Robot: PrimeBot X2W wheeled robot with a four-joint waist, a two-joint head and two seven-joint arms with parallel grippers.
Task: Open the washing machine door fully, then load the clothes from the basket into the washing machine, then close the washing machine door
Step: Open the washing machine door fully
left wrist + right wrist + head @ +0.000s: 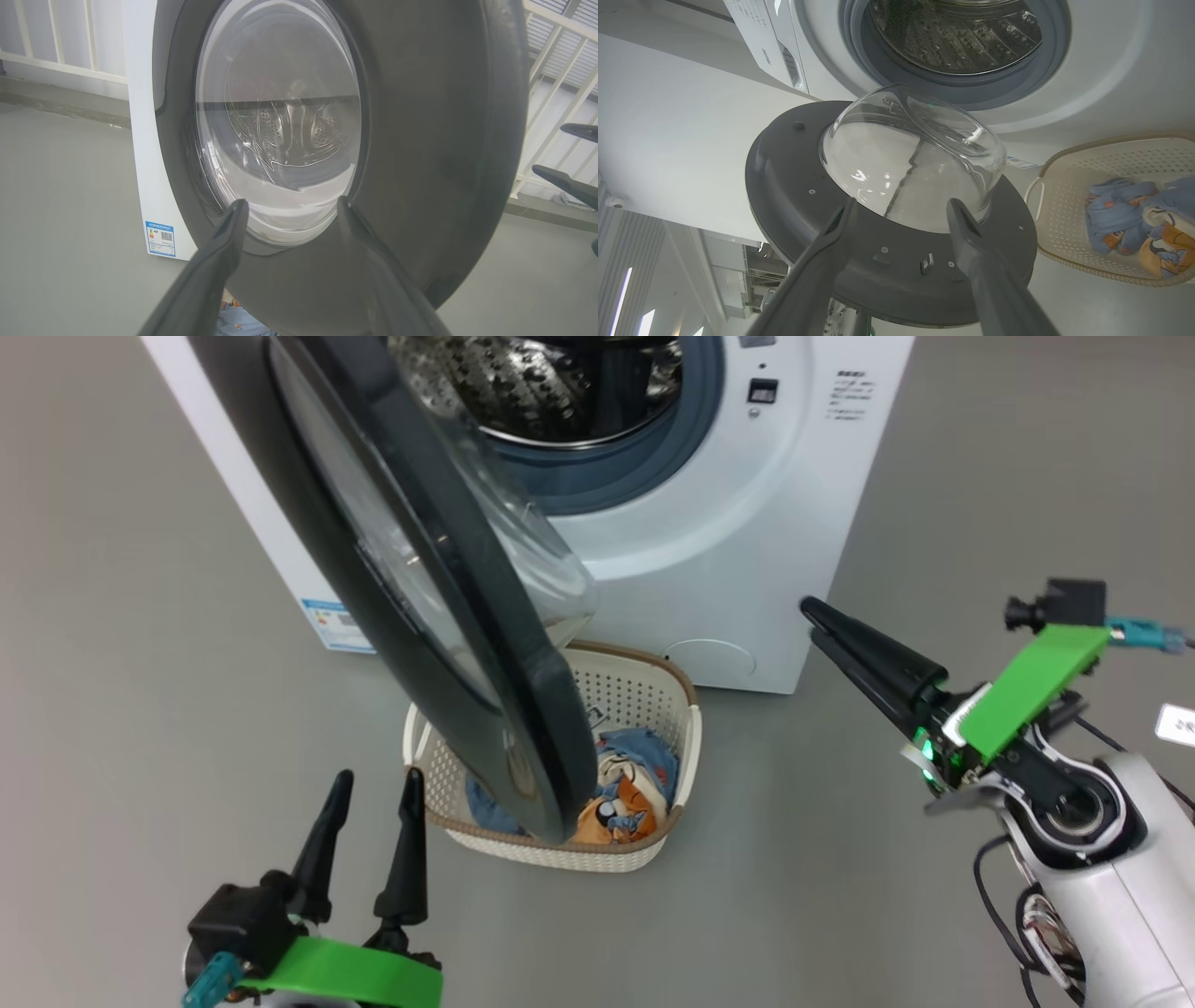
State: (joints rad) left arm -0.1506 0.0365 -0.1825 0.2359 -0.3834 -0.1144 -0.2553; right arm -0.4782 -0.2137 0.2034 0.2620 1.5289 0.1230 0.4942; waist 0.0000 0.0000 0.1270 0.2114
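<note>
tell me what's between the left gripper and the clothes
The washing machine door: in the left wrist view its black rim stands before the open left gripper, the clothes peeking beneath it.

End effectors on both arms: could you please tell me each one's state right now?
Left end effector: open, holding nothing.
Right end effector: open, holding nothing.

1. The head camera looks forward and down from above, a little back, at the washing machine (728, 569), its open door (532, 728) and the basket (625, 695).
2. The left wrist camera is low and very near the outer face of the door.
3. The right wrist camera faces the inner side of the door, near and tilted.
4. All three views share the door; the head and right wrist views also share the drum (523, 383) and the basket.
</note>
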